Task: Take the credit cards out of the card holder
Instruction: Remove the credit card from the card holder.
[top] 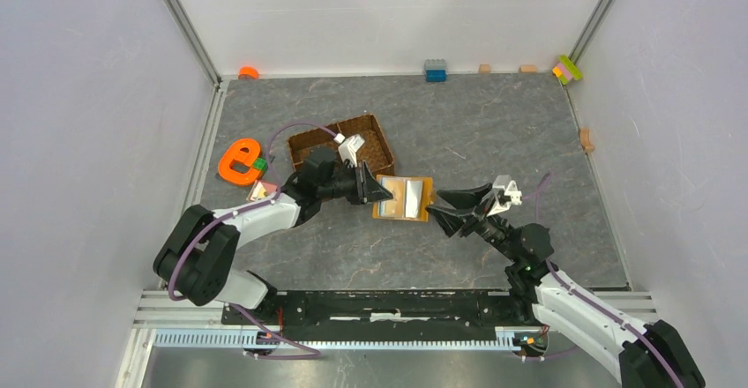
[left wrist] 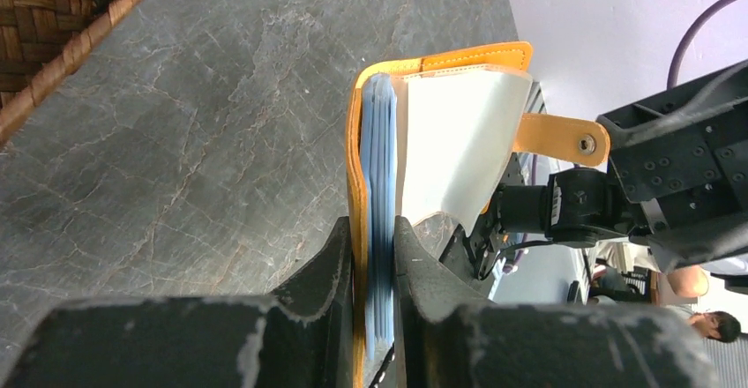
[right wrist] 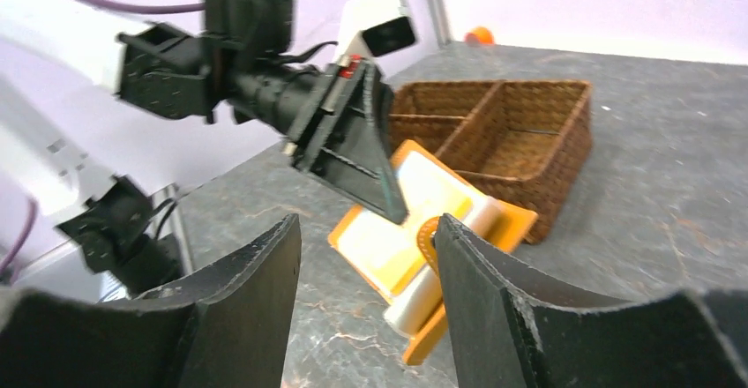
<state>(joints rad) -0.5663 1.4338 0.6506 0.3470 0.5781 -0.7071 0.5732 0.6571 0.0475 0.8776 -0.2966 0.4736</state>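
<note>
The left pincer (left wrist: 375,229) pinches the blue-grey slotted edge of the flat, smooth orange folding card holder (left wrist: 441,60), tilted open over the veined grey stone-look table (left wrist: 220,123), while the black right pincer (right wrist: 366,229) stands spread near its metal-studded snap tab (left wrist: 564,141).

The card holder (top: 404,198) is orange with pale blue pockets inside. The tray (right wrist: 564,154) is brown and woven. The table (top: 494,123) is grey with thin pale cracks. A far brick (top: 435,71) is blue.

Overhead; wrist close-ups of card holder (top: 404,197)
</note>
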